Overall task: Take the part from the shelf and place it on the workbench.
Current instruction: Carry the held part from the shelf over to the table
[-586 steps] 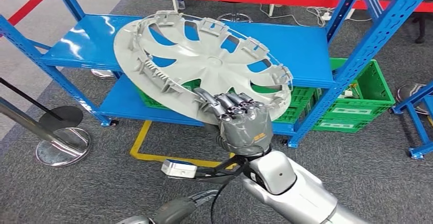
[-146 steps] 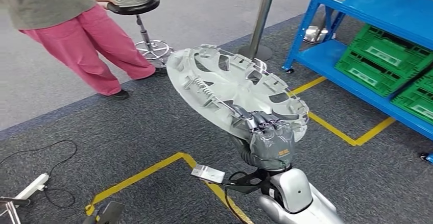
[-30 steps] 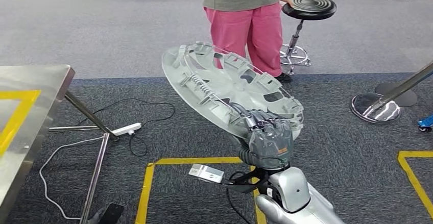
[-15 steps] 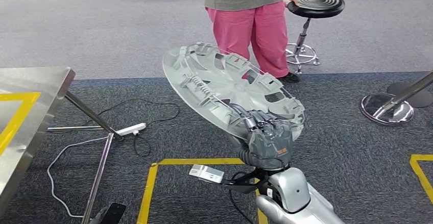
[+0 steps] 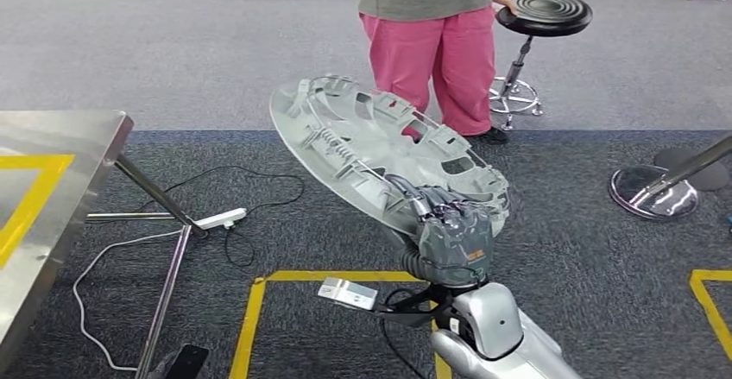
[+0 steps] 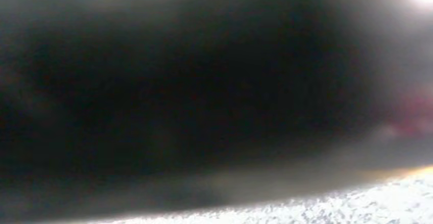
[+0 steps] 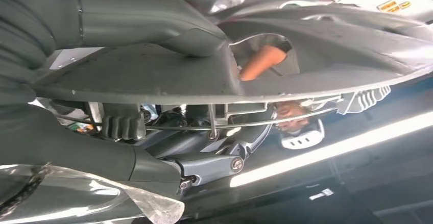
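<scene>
The right hand has the part, a big grey wheel cover, gripped by its near rim, thumb on one face and fingers on the other, as the right wrist view shows close up. The cover is up in the air, tilted, ribbed side up, with nearly all of its span sticking out away from the hand. The left hand I cannot make out at all; its wrist camera gives only a dark blur, so I cannot tell whether it is open or closed.

The worktop sits off to the robot's left, a steel surface with yellow tape on it, and the cover is still well apart from it.

My worry is that one-edge grip. With so much of the disc hanging past the fingers, a jolt from a step could lever it loose or twist it in the hand. There is also a person in pink trousers standing just beyond the far rim, one hand on a black stool; a swing the wrong way could clip them. On the floor, a white power strip lies at the far foot of the worktop legs, its cable running under the worktop, which I judge a trip risk for a walker.

Compared with half a second ago, the view has only swayed a little, so no clear turn toward the worktop shows. The cover sits the same way in the hand, the grip unchanged.
</scene>
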You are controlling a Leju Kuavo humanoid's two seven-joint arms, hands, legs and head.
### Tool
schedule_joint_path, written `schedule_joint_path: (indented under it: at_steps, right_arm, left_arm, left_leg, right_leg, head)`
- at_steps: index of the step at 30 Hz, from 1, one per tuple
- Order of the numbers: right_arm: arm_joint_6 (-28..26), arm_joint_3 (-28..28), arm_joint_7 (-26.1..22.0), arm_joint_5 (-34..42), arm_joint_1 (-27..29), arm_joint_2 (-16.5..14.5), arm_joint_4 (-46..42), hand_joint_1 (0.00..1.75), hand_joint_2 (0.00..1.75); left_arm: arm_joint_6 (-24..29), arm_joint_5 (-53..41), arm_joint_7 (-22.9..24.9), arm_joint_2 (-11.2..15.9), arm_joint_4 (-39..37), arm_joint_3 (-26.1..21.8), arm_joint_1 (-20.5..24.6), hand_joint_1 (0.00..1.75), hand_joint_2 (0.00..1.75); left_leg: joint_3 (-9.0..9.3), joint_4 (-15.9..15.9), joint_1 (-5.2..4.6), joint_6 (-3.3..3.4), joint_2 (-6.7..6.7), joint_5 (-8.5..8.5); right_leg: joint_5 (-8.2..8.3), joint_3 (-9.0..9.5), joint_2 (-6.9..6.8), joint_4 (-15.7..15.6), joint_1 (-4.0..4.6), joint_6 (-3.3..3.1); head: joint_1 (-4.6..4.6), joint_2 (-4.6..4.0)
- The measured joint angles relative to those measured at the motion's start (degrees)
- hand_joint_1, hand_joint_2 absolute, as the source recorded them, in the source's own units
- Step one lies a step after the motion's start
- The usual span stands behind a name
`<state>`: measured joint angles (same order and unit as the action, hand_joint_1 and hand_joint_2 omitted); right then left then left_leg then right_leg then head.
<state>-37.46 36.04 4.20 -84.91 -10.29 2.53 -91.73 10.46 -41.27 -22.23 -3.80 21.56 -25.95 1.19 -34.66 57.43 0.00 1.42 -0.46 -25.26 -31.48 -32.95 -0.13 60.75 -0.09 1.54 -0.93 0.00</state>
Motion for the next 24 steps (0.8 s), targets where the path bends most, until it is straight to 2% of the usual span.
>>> schedule_joint_path:
  at_steps: [3,4,5,6,7,8,9,10,14,15,16,18,19,20,21,23,24]
  right_arm:
    - [0.1,0.0,-0.1,0.1,0.0,0.0,0.0,1.75,1.75]
    - [0.1,0.0,-0.1,0.1,0.1,0.0,0.0,1.75,1.75]
    - [0.1,0.0,-0.1,0.1,0.1,0.0,0.0,1.75,1.75]
    - [0.1,0.0,-0.1,0.1,0.1,0.0,0.0,1.75,1.75]
    - [0.1,0.0,-0.1,0.2,0.1,0.0,0.0,1.75,1.75]
    - [0.1,0.0,-0.1,0.2,0.0,0.0,0.0,1.75,1.75]
    - [0.1,0.0,-0.1,0.1,0.0,0.0,0.0,1.75,1.75]
    - [0.1,0.0,-0.1,0.1,0.0,0.0,0.0,1.75,1.75]
    - [0.1,0.0,0.0,0.2,-0.1,0.0,-0.1,1.75,1.75]
    - [0.1,0.0,0.0,0.2,-0.1,0.0,-0.2,1.75,1.75]
    - [0.1,0.0,0.0,0.2,-0.2,0.0,-0.2,1.75,1.75]
    - [0.1,0.0,-0.1,0.1,-0.2,0.0,-0.3,1.75,1.75]
    - [0.1,0.0,-0.1,0.1,-0.2,0.0,-0.3,1.75,1.75]
    - [0.1,0.0,-0.1,0.1,-0.2,0.0,-0.3,1.75,1.75]
    - [0.1,0.0,-0.1,0.1,-0.2,0.0,-0.3,1.75,1.75]
    - [0.1,0.0,-0.1,0.1,-0.2,0.0,-0.3,1.75,1.75]
    - [0.1,0.0,-0.1,0.1,-0.2,0.0,-0.3,1.75,1.75]
  left_arm:
    - [0.0,0.0,-0.1,0.0,0.0,-0.2,0.2,0.0,0.0]
    - [-0.1,0.0,-0.2,0.0,0.0,-0.2,0.2,0.0,0.0]
    - [-0.1,0.0,-0.2,0.0,0.0,-0.2,0.1,0.0,0.0]
    - [-0.1,0.0,-0.2,0.0,0.0,-0.3,0.1,0.0,0.0]
    - [-0.1,0.0,-0.2,-0.1,0.0,-0.3,0.2,0.0,0.0]
    - [-0.1,0.0,-0.2,-0.1,0.0,-0.3,0.2,0.0,0.0]
    - [-0.1,0.0,-0.2,-0.1,0.0,-0.3,0.2,0.0,0.0]
    - [-0.1,0.0,-0.2,-0.1,0.0,-0.3,0.3,0.0,0.0]
    - [-0.1,0.0,-0.2,0.0,0.0,-0.4,0.3,0.0,0.0]
    - [-0.1,0.0,-0.2,0.0,0.0,-0.4,0.3,0.0,0.0]
    - [-0.1,0.0,-0.3,-0.1,0.0,-0.4,0.3,0.0,0.0]
    - [-0.1,0.0,-0.3,-0.1,0.0,-0.4,0.3,0.0,0.0]
    - [-0.1,0.0,-0.3,-0.1,0.0,-0.4,0.2,0.0,0.0]
    - [-0.1,0.0,-0.3,-0.1,0.0,-0.4,0.2,0.0,0.0]
    - [-0.1,0.0,-0.3,-0.1,0.0,-0.4,0.1,0.0,0.0]
    - [-0.1,0.0,-0.3,-0.1,0.0,-0.4,0.1,0.0,0.0]
    - [-0.1,0.0,-0.3,-0.1,0.0,-0.4,0.2,0.0,0.0]
  left_leg:
    - [0.39,-0.1,-0.07,0.58,-0.01,-0.36]
    - [0.58,-0.1,-0.13,0.67,-0.04,-0.52]
    - [0.85,-0.1,-0.17,0.67,-0.1,-0.71]
    - [1.21,0.0,-0.18,0.6,-0.18,-0.94]
    - [1.6,0.0,-0.18,0.47,-0.26,-1.21]
    - [1.91,0.0,-0.26,0.27,-0.33,-1.49]
    - [2.04,0.1,-0.35,0.06,-0.39,-1.71]
    - [2.03,0.2,-0.43,-0.17,-0.43,-1.83]
    - [1.67,1.1,-0.33,-1.16,-0.37,-2.73]
    - [0.96,2.8,-0.25,-1.48,-0.3,-3.79]
    - [-0.45,5.8,-0.12,-1.78,-0.22,-5.35]
    - [-4.56,13.8,0.14,-2.22,-0.12,-8.5]
    - [-6.18,16.5,0.24,-2.34,-0.1,-9.05]
    - [-6.84,17.2,0.32,-2.39,-0.09,-8.43]
    - [-6.38,15.6,0.38,-2.37,-0.07,-6.68]
    - [-3.12,8.0,0.41,-2.16,0.06,-2.04]
    - [-1.54,4.4,0.34,-1.96,0.14,-0.64]
  right_leg:
    - [-4.11,-6.57,0.05,11.4,-0.09,0.37]
    - [-4.21,-8.22,0.05,13.7,-0.1,0.44]
    - [-3.06,-8.75,0.05,13.7,-0.1,0.46]
    - [-0.88,-7.98,0.05,11.2,-0.1,0.41]
    - [1.74,-6.3,0.04,7.1,-0.11,0.32]
    - [3.63,-4.35,0.06,3.1,-0.1,0.2]
    - [4.73,-2.76,0.1,-0.1,-0.08,0.01]
    - [5.06,-1.81,0.14,-1.8,-0.03,-0.18]
    - [4.72,-1.16,0.22,-2.8,-0.11,-1.32]
    - [4.7,-0.94,0.16,-3.0,-0.22,-1.63]
    - [4.63,-0.74,0.08,-3.1,-0.27,-1.89]
    - [4.4,-0.52,0.0,-3.1,-0.2,-2.19]
    - [4.28,-0.4,0.0,-3.1,-0.16,-2.23]
    - [4.16,-0.24,0.03,-3.1,-0.15,-2.22]
    - [3.99,0.01,0.05,-3.1,-0.15,-2.16]
    - [3.56,0.64,0.09,-3.1,-0.1,-1.87]
    - [3.35,0.79,0.11,-3.0,-0.01,-1.65]
  head:
    - [0.09,0.0]
    - [0.08,0.0]
    - [0.1,0.0]
    - [0.1,0.0]
    - [0.11,0.0]
    - [0.1,0.0]
    - [0.09,0.0]
    - [0.03,0.0]
    - [-0.23,0.0]
    - [-0.34,0.0]
    - [-0.46,0.0]
    - [-0.56,0.0]
    - [-0.55,0.0]
    - [-0.55,0.0]
    - [-0.56,0.0]
    - [-0.54,0.0]
    - [-0.53,0.0]
